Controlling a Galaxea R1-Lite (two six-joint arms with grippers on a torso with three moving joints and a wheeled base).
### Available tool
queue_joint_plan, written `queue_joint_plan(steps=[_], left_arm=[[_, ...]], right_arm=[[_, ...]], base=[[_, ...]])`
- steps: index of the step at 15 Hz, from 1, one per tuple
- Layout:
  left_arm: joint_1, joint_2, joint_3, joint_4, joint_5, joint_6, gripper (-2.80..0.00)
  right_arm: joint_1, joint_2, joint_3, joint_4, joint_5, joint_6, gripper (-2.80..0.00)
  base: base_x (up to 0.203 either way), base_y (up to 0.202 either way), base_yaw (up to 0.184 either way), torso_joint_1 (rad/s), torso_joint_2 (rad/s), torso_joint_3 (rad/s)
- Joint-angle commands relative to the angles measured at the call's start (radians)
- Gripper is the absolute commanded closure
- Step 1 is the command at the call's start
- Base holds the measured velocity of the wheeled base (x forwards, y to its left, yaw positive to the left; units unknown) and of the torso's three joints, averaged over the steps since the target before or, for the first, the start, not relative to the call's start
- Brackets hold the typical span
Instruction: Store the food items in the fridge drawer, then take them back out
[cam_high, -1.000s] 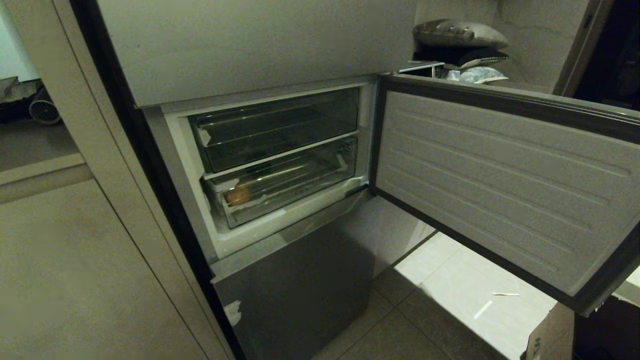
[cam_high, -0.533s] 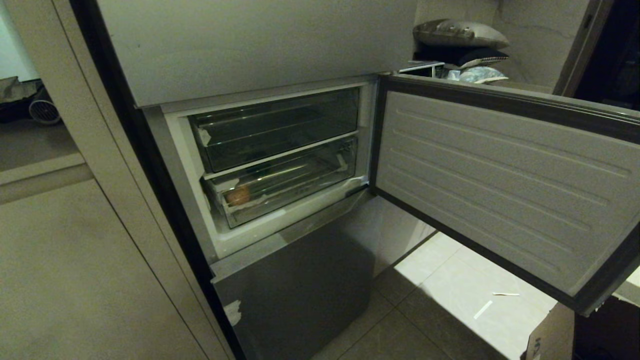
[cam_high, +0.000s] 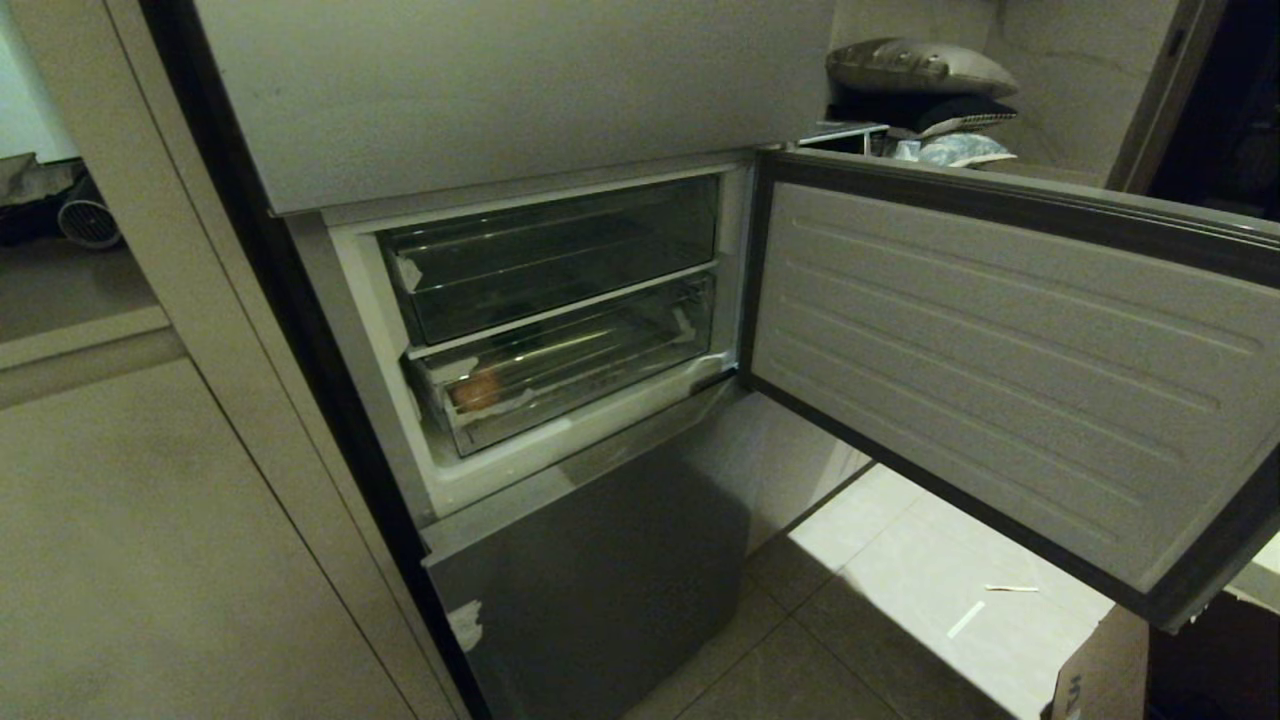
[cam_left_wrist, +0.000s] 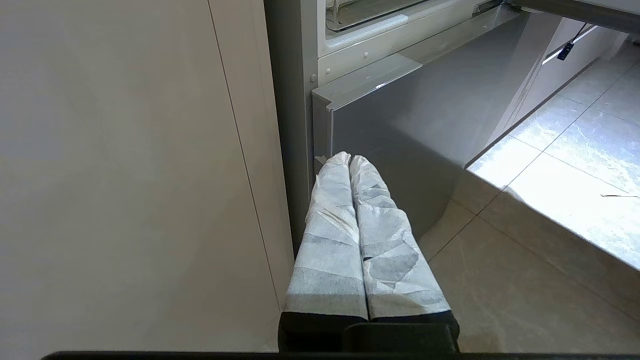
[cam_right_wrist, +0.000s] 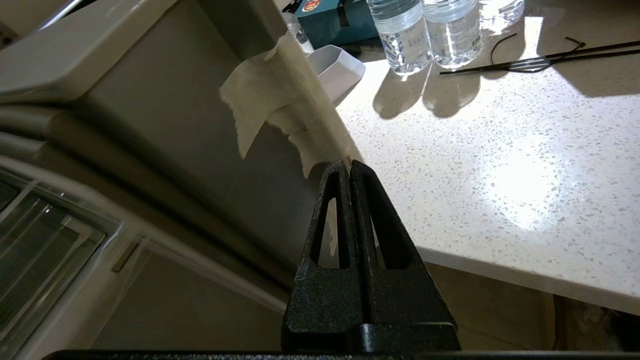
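One food item (cam_high: 477, 390), small, round and orange-tan, lies at the left end of the fridge drawer (cam_high: 590, 385). This is the lower clear drawer, and it sits pushed into the open compartment. Neither arm shows in the head view. My left gripper (cam_left_wrist: 348, 159) has white-wrapped fingers and is shut and empty. It hangs low in front of the fridge's lower steel panel (cam_left_wrist: 425, 125). My right gripper (cam_right_wrist: 348, 165) is black, shut and empty. Its tips are close to the taped edge of the open fridge door (cam_right_wrist: 280, 100), beside a speckled white counter (cam_right_wrist: 500, 165).
The open door (cam_high: 1000, 370) swings out to the right over the tiled floor. A darker clear bin (cam_high: 550, 255) sits above the drawer. Water bottles (cam_right_wrist: 405, 35) and a white cup (cam_right_wrist: 337, 70) stand on the counter. A beige cabinet (cam_high: 150, 550) flanks the fridge at left, and a cardboard box corner (cam_high: 1100, 670) is at lower right.
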Motion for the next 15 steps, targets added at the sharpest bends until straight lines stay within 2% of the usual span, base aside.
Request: queue_joint_plan(steps=[1, 3, 4, 6, 11, 15], left_arm=[[-0.001, 0.001, 0.0, 0.0, 0.0, 0.0, 0.0], [0.001, 0.001, 0.0, 0.0, 0.0, 0.0, 0.0], [0.001, 0.001, 0.0, 0.0, 0.0, 0.001, 0.0], [-0.001, 0.001, 0.0, 0.0, 0.0, 0.0, 0.0], [-0.001, 0.001, 0.0, 0.0, 0.0, 0.0, 0.0], [0.0, 0.001, 0.0, 0.0, 0.0, 0.0, 0.0]], right_arm=[[-0.007, -0.045, 0.017, -0.006, -0.018, 0.004, 0.0], [-0.013, -0.049, 0.02, -0.014, -0.105, 0.002, 0.0], [-0.013, -0.038, 0.02, -0.047, -0.117, 0.0, 0.0], [-0.012, 0.002, 0.016, -0.105, -0.122, -0.001, 0.0], [-0.011, 0.121, -0.031, -0.117, -0.111, -0.011, 0.0], [-0.008, 0.142, -0.052, -0.137, -0.078, -0.012, 0.0]], base=[[0.0, 0.0, 0.0, 0.0, 0.0, 0.0], [0.0, 0.0, 0.0, 0.0, 0.0, 0.0], [0.0, 0.0, 0.0, 0.0, 0.0, 0.0], [0.0, 0.0, 0.0, 0.0, 0.0, 0.0], [0.0, 0.0, 0.0, 0.0, 0.0, 0.0], [0.0, 0.0, 0.0, 0.0, 0.0, 0.0]])
